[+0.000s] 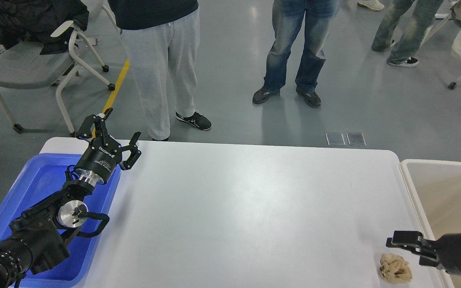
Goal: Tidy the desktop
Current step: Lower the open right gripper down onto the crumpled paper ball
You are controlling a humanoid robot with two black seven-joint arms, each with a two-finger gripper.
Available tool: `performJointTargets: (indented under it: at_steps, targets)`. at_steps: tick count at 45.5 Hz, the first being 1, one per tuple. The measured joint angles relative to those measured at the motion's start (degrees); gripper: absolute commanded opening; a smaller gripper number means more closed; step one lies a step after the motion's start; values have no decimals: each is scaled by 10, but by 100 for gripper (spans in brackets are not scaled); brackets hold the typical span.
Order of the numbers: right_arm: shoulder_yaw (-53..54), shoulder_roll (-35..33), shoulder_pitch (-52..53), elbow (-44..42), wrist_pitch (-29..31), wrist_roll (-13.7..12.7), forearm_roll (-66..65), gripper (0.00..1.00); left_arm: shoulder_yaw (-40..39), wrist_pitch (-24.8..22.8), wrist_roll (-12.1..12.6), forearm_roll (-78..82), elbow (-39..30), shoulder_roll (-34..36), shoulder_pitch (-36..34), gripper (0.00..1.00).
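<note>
The white desktop (pixel 246 208) fills the middle of the head view. A crumpled beige paper ball (pixel 394 269) lies on it near the front right corner. My right gripper (pixel 404 250) comes in from the right edge, points left and hovers just above and beside the ball. Its fingers look apart and hold nothing. My left gripper (pixel 114 132) is open and empty, raised over the far end of the blue tray (pixel 34 188) at the desktop's left edge.
A beige bin (pixel 442 192) stands just off the desktop's right edge. Two people (pixel 162 80) stand close behind the far edge. A grey chair (pixel 26 68) is at the back left.
</note>
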Motion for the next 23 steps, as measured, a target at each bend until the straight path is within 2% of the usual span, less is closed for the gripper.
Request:
performJointTargets:
  at_steps: [23]
  targets:
    - [-3,63,-38,-73,-6,3,-56,99,0,0,0,0,0,0,0,100]
